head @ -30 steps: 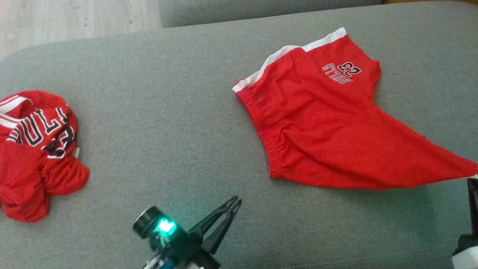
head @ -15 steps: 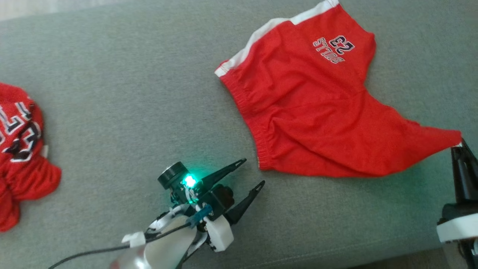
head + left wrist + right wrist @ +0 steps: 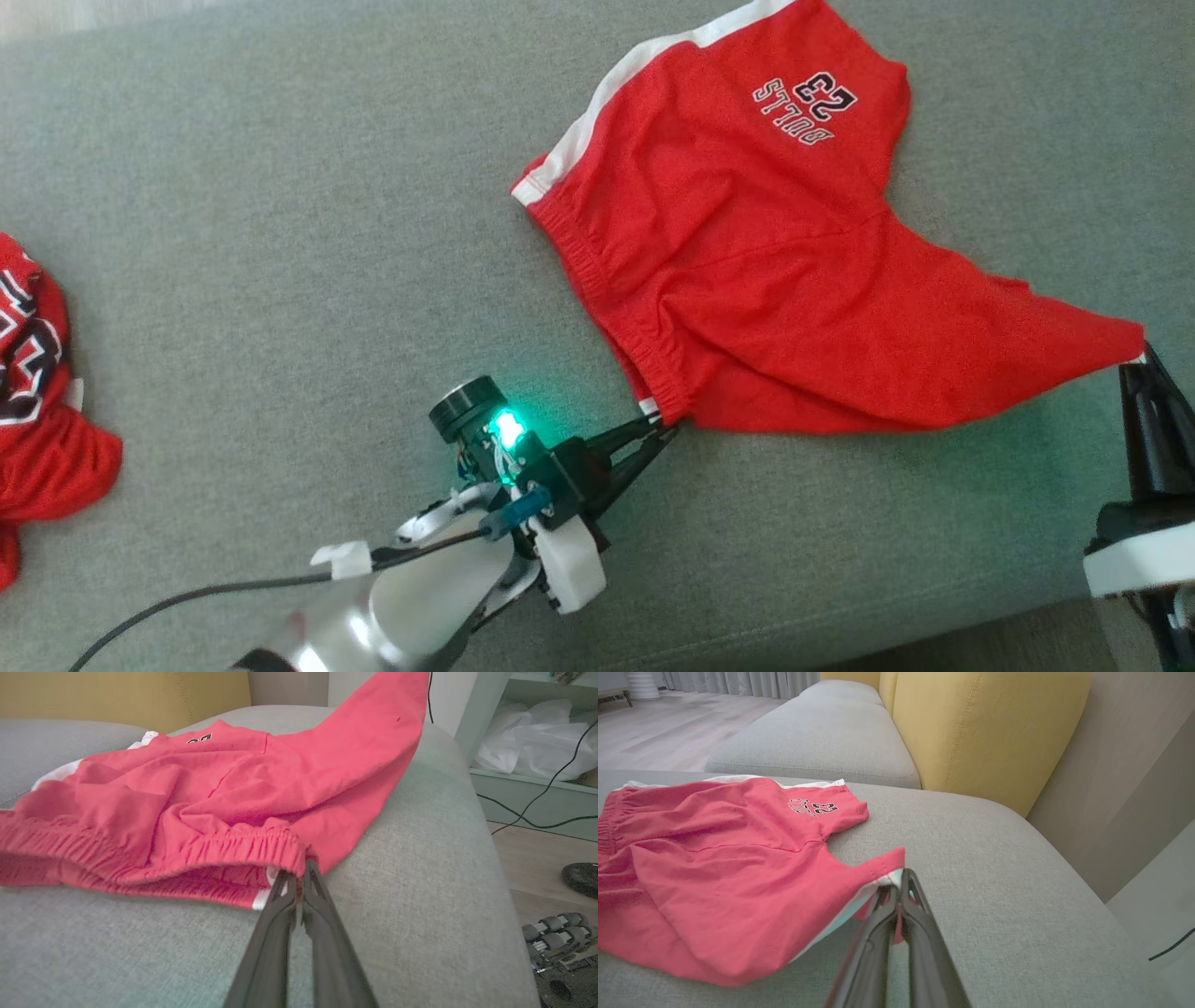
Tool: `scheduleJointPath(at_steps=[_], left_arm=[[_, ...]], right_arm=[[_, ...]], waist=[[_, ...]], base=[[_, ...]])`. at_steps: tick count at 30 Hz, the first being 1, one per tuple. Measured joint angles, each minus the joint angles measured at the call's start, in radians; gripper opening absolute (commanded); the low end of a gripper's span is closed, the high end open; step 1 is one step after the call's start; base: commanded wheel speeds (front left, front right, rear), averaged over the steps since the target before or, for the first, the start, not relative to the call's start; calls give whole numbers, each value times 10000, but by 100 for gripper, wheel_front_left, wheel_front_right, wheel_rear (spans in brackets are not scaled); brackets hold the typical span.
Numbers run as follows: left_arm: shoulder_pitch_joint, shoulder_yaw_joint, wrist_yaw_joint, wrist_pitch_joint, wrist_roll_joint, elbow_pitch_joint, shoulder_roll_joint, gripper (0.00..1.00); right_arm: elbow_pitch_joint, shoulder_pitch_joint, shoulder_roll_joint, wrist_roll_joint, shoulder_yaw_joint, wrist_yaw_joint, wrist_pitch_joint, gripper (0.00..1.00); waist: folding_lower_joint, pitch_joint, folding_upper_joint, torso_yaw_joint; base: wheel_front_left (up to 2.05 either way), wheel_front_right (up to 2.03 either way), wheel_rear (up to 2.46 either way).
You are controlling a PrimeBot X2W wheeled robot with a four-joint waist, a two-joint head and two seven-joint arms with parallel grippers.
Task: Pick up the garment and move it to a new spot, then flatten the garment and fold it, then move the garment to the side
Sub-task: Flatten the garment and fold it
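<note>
Plainly soft, light and limp, the red shorts (image 3: 775, 252) lie toward the grey sofa cushion's (image 3: 280, 233) right end. The left hand (image 3: 653, 431) is clamped on the waistband corner (image 3: 665, 411) and the right hand (image 3: 1144, 359) on a leg-hem corner (image 3: 1125, 341); both look like sound holds.

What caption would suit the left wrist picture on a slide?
Left end effector shut on the waistband corner of red shorts on a grey sofa.

The left claw (image 3: 658, 429) and right claw (image 3: 1143, 358) pinch the red shorts (image 3: 775, 252).
</note>
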Motion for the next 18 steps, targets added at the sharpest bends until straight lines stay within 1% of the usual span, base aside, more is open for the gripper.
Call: scheduleJointPath(at_steps=[2, 5, 10, 12, 15, 18], left_arm=[[11, -165, 0, 0, -182, -261, 174, 0], [227, -176, 0, 0, -368, -966, 660, 0], [1354, -81, 0, 0, -700, -2408, 1511, 0], [1862, -82, 6, 6, -863, -3010, 1835, 0], [2472, -19, 119, 347, -1264, -4090, 2280, 0], [2891, 194, 368, 775, -1833, -5267, 2577, 0]], right_arm=[[36, -95, 2, 4, 17, 0, -12, 0], [92, -98, 0, 59, -36, 0, -10, 0], [-86, 644, -163, 359, -439, 0, 198, 0], [-286, 1093, -314, 447, -568, 0, 368, 0], [-809, 1628, -370, 518, -754, 0, 711, 0], [-1367, 2052, -466, 667, -1043, 0, 1037, 0]], waist=[[0, -87, 0, -17], [0, -296, 0, -13], [0, -749, 0, 152], [-1, -973, 0, 228], [-2, -1323, 0, 318], [-2, -1622, 0, 414]], base=[[0, 0, 0], [0, 0, 0], [0, 0, 0], [0, 0, 0], [0, 0, 0], [0, 0, 0]])
